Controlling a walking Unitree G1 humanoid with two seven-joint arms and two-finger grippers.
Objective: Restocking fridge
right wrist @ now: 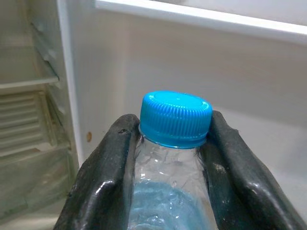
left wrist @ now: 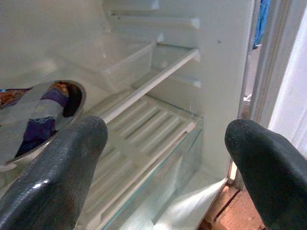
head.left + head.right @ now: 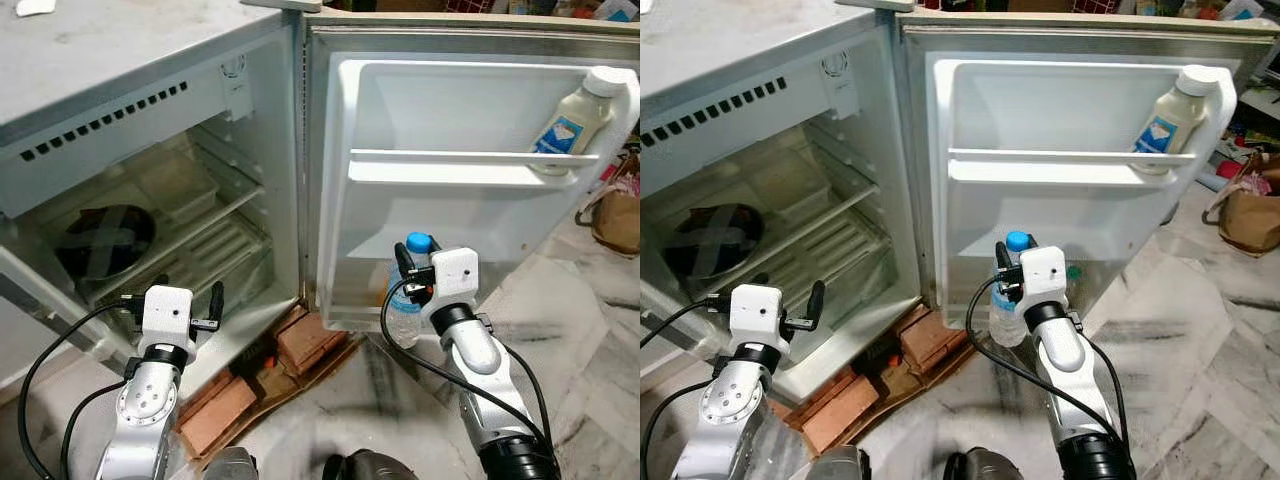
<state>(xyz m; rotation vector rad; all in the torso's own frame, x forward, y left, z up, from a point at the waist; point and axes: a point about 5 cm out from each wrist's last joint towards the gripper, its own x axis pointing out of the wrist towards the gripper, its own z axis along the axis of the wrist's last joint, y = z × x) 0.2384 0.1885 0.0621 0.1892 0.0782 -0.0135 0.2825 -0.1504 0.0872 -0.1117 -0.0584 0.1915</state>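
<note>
A small fridge (image 3: 150, 110) stands open on bricks, its door (image 3: 470, 170) swung out to the right. My right gripper (image 3: 412, 268) is shut on a clear water bottle (image 3: 404, 312) with a blue cap (image 1: 176, 118), held upright in front of the door's lower shelf. Its fingers (image 1: 105, 177) clamp the bottle just under the cap. My left gripper (image 3: 172, 295) hangs open before the fridge's lower compartment, with nothing between its fingers (image 2: 57, 172).
A white bottle with a blue label (image 3: 578, 115) stands in the door's upper shelf. Inside the fridge are a steel bowl with wrapped food (image 2: 41, 112), a clear plastic box (image 2: 112, 60) and a glass shelf (image 3: 205, 225). Bricks (image 3: 305, 340) lie under the fridge. A brown bag (image 3: 618, 215) sits on the marble floor.
</note>
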